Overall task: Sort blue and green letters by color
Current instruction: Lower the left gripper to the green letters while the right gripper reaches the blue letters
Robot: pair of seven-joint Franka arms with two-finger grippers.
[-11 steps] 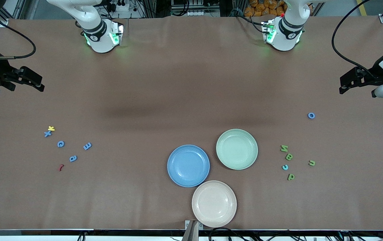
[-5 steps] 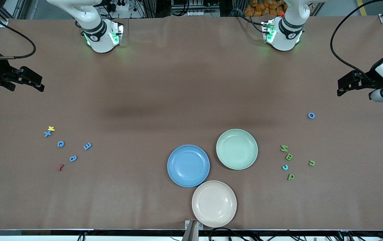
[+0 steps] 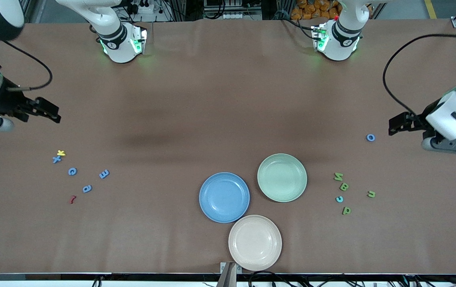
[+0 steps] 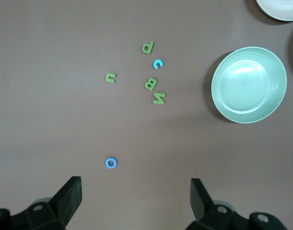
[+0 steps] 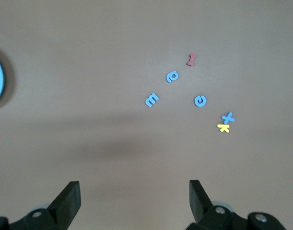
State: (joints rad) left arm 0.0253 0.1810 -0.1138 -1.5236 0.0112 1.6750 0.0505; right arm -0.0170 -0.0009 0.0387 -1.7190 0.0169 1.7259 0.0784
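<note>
Several blue letters lie scattered toward the right arm's end of the table, also in the right wrist view. Several green letters lie toward the left arm's end, with a light blue c among them. A blue o lies apart, farther from the front camera. My left gripper hangs open beside that blue o, holding nothing. My right gripper hangs open over bare table, farther from the front camera than the blue letters.
Mid-table stand a blue plate, a green plate and, nearest the front camera, a beige plate. A yellow letter and a red squiggly letter lie among the blue ones.
My left gripper has swung down and inward to the blue o. My right gripper has shifted a little toward the blue letters. No letter has moved.
</note>
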